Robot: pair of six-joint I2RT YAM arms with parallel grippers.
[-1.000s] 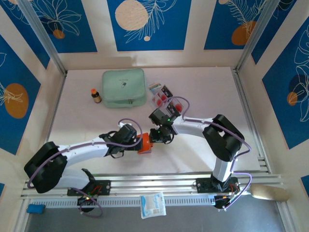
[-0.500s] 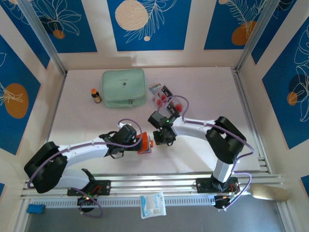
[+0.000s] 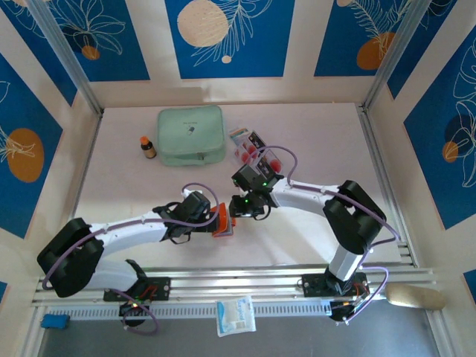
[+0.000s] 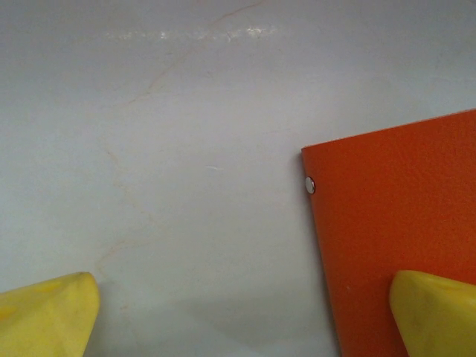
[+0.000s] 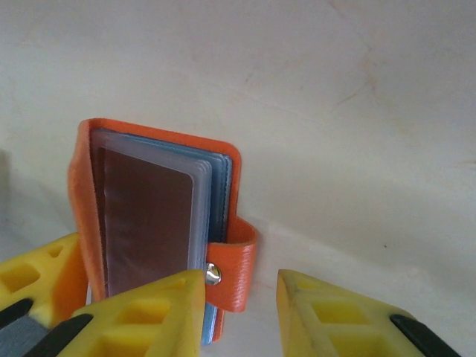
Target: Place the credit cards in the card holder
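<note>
The right gripper [image 5: 239, 297], jaws narrowly parted and empty, has closed in beside the snap tab [image 5: 232, 256] of the card holder [image 3: 221, 222] mid-worktop, whose cover edge the wide-spread left gripper [image 4: 242, 312] straddles, so the credit cards [image 3: 253, 151] nearer the far edge seemingly wait.

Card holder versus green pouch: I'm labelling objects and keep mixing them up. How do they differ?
The card holder is orange-red; the pouch is mint green. The card holder is much smaller than the pouch. The card holder is open, its clear sleeves showing, while the pouch looks closed and lies flat. Both rest on the white table.
</note>
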